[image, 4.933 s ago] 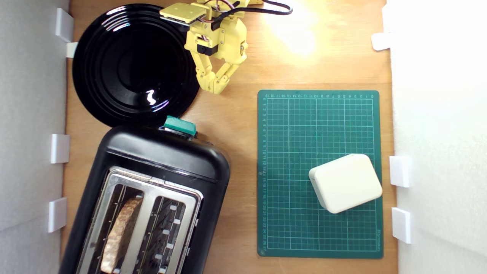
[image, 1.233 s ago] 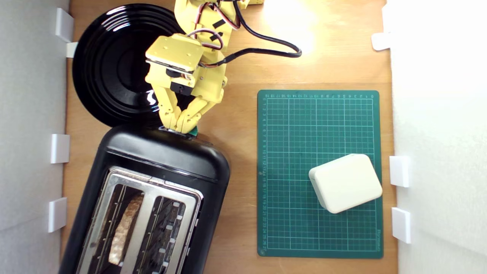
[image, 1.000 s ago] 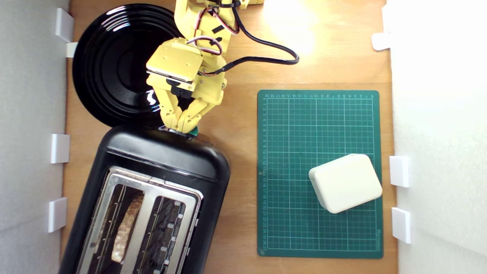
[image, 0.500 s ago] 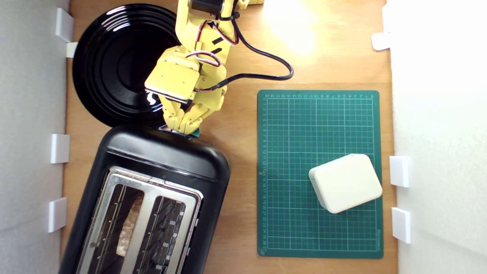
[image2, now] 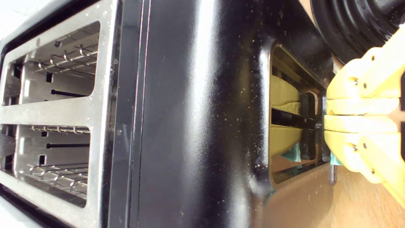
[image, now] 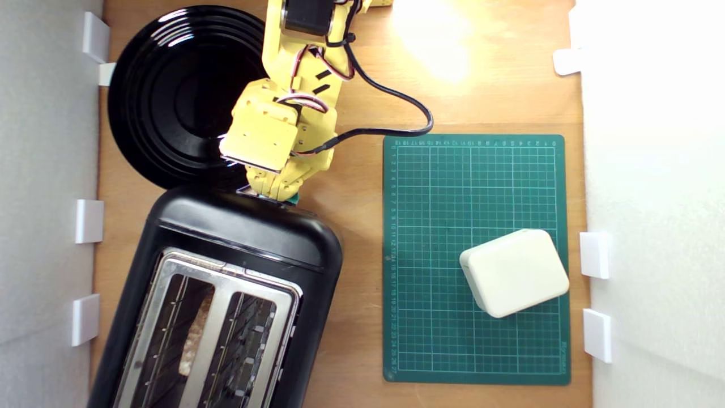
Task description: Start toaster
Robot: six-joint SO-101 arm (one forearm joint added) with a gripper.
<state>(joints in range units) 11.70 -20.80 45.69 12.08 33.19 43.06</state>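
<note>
The glossy black toaster (image: 243, 226) lies at the lower part of the exterior view's left, its silver top plate facing the camera. A slice of toast (image: 195, 340) sits deep in the slot on the exterior view's left. My yellow gripper (image: 273, 191) is shut, fingers pressed together, and rests on top of the teal lever knob (image: 292, 198), of which only a sliver shows. In the wrist view the shut gripper (image2: 327, 114) sits at the lever slot in the toaster's (image2: 196, 110) end face, with a bit of teal knob (image2: 334, 160) beside it.
A round black plate (image: 170, 96) lies just behind the toaster, under my arm. A green cutting mat (image: 453, 187) with a white box (image: 514, 273) on it covers the exterior view's right. White walls with small brackets (image: 89, 221) flank the wooden table.
My gripper has come from beside the plate onto the knob and lowered with it. The toast has sunk steadily deeper into its slot.
</note>
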